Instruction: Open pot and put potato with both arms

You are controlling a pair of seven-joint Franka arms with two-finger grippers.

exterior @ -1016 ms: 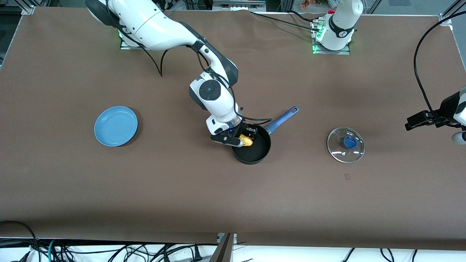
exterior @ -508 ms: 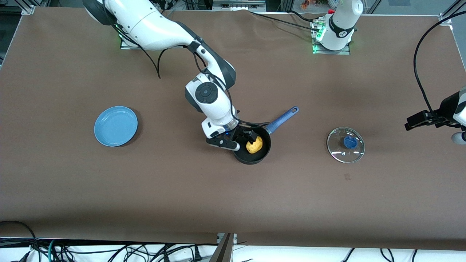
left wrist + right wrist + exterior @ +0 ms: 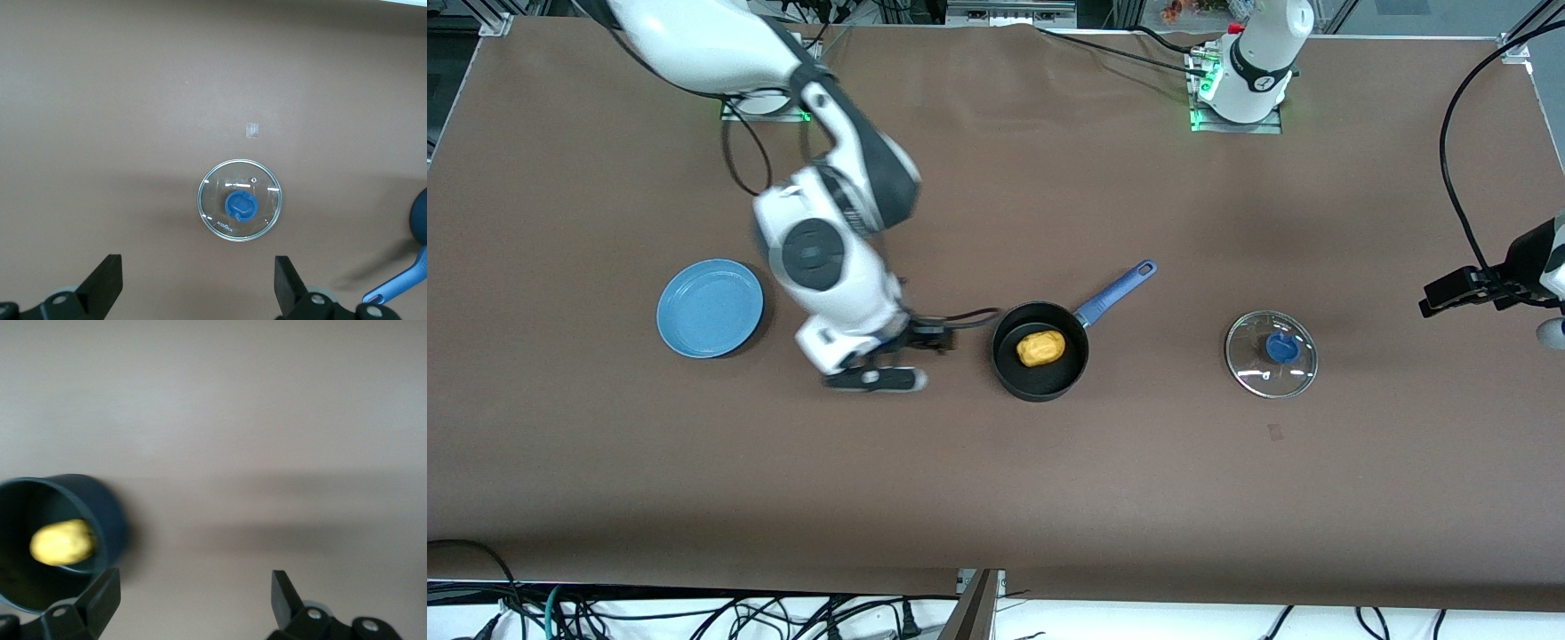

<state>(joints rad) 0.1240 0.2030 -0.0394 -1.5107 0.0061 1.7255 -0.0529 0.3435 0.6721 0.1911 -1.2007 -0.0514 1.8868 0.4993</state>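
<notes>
The black pot (image 3: 1007, 377) with its long blue handle (image 3: 1119, 289) stands uncovered mid-table. The yellow-orange potato (image 3: 1041, 348) lies inside it, touched by nothing. My right gripper (image 3: 903, 359) hangs open and empty over bare table between the pot and the plate; its wrist view shows the pot (image 3: 110, 513) and potato (image 3: 62, 542) off to one side of the gripper (image 3: 193, 600). The glass lid (image 3: 1271, 353) with a blue knob lies flat toward the left arm's end. My left gripper (image 3: 198, 293) is open and empty, high above the table beside the lid (image 3: 240, 208).
A flat light-blue plate (image 3: 711, 308) sits toward the right arm's end. A black cable (image 3: 1458, 178) hangs by the left arm's hand (image 3: 1507, 276). A small pale mark (image 3: 1275, 432) lies on the brown cloth nearer the camera than the lid.
My right gripper opened and let the potato drop into the pot, then pulled away from the pot toward the plate. The left arm has stayed put.
</notes>
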